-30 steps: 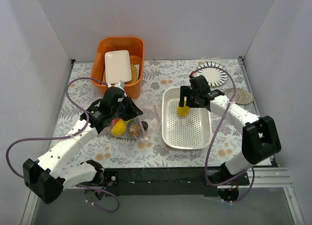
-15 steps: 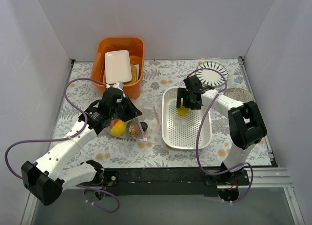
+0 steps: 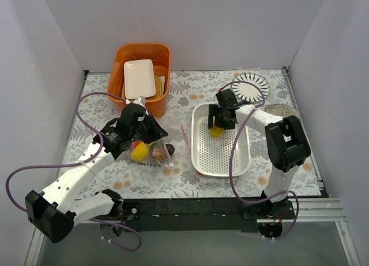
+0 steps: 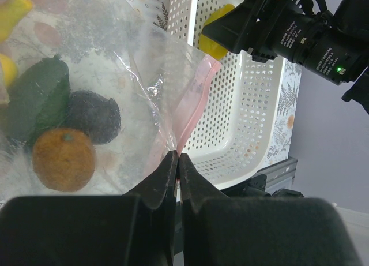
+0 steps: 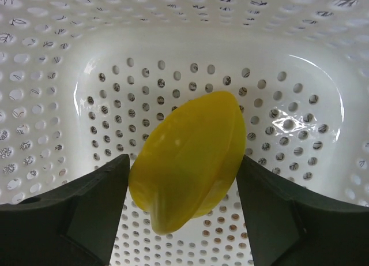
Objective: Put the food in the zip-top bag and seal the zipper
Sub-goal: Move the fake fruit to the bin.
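The clear zip-top bag (image 3: 149, 149) lies left of centre, and it also shows in the left wrist view (image 4: 115, 58). Inside it are a green piece (image 4: 37, 96), a dark purple piece (image 4: 92, 116), an orange-brown piece (image 4: 63, 159) and a yellow piece (image 3: 139, 152). My left gripper (image 3: 154, 132) (image 4: 177, 156) is shut on the bag's edge at the pink zipper (image 4: 193, 98), holding it raised. My right gripper (image 3: 218, 123) (image 5: 183, 168) is down in the white perforated basket (image 3: 222, 162). Its fingers touch both sides of a yellow food piece (image 5: 190, 156) (image 3: 215, 131).
An orange bin (image 3: 118, 64) holding a white rectangular plate (image 3: 139, 78) stands at the back left. A striped round plate (image 3: 252, 86) and a grey round mat (image 3: 282, 112) lie at the back right. The basket's wall (image 4: 253, 122) is close to the bag's mouth.
The right arm's elbow has swung inward and up while its gripper stayed over the yellow piece in the basket. The left gripper and the bag have barely moved.
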`<state>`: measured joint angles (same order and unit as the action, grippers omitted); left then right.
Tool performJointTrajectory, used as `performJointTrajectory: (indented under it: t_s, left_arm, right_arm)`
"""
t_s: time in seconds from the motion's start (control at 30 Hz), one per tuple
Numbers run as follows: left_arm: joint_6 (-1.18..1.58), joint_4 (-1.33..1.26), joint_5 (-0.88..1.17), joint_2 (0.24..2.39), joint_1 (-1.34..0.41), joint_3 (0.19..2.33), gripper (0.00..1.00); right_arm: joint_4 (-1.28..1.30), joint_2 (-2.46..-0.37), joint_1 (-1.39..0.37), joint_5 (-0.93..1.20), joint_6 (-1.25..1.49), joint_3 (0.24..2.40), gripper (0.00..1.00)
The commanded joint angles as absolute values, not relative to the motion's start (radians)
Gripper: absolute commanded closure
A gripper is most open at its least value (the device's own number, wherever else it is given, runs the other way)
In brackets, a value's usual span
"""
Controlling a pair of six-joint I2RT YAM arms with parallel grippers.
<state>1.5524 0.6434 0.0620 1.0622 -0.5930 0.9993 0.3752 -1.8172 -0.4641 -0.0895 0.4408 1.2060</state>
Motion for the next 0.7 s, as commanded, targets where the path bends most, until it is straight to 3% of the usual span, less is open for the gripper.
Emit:
performJointTrajectory:
  t_s: [0.0, 0.2, 0.5, 0.67]
  left_arm:
    - [1.559, 0.649, 0.049, 1.035, -0.597, 0.994, 1.0]
    - [1.557, 0.638, 0.055, 1.048, -0.597, 0.994, 1.0]
    - [1.557, 0.621, 0.069, 1.058, -0.597, 0.983, 1.0]
    - [1.56, 0.607, 0.081, 1.065, -0.597, 0.979, 1.0]
  right_arm:
    - [0.342, -1.816, -0.459, -0.055, 0.43, 1.224, 0.3]
    - [0.321, -1.757, -0.459, -0.022, 0.413, 1.143, 0.49]
    - [0.333, -1.655, -0.466, 0.089, 0.356, 1.04, 0.48]
    - [0.362, -1.635, -0.489, 0.143, 0.325, 1.014, 0.39]
